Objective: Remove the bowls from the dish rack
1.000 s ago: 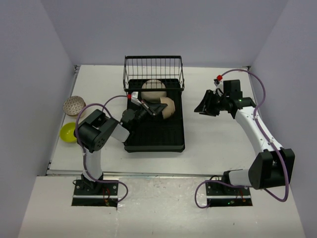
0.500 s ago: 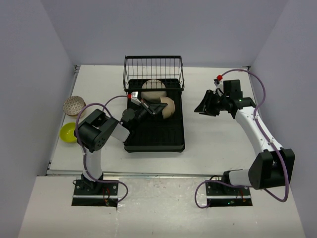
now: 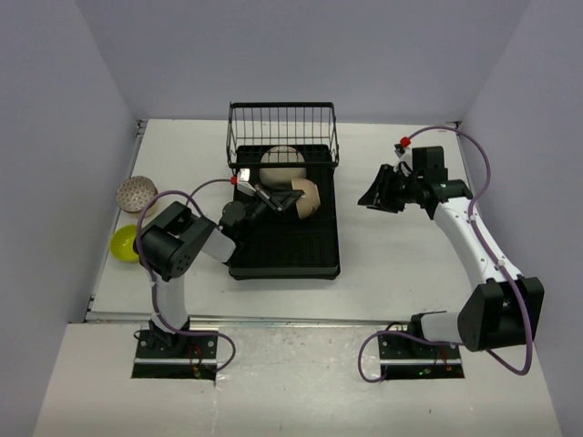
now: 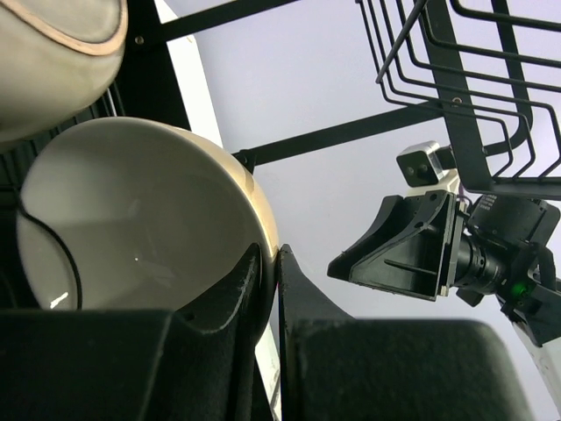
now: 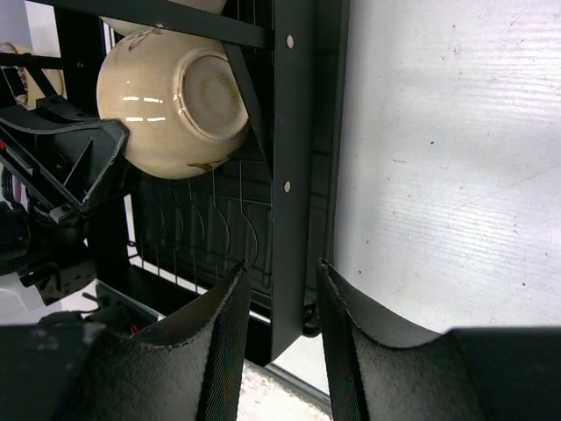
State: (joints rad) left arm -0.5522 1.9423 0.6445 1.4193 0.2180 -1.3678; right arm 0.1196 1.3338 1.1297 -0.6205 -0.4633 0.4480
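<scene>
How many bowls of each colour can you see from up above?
Cream: 2, the big cream bowl and the small cream bowl, both in the dish rack
Lime-yellow: 1, the lime-yellow bowl, out of the rack
Net-patterned: 1, the net-pattern bowl, out of the rack
Total: 4 bowls

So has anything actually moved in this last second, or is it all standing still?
Barely. The left gripper, pinching the rim of a cream bowl, drew back slightly leftward, dragging the bowl with it. The open right gripper beside the dish rack, the second cream bowl in the rack, and the netted bowl and yellow bowl on the table stayed put.
</scene>
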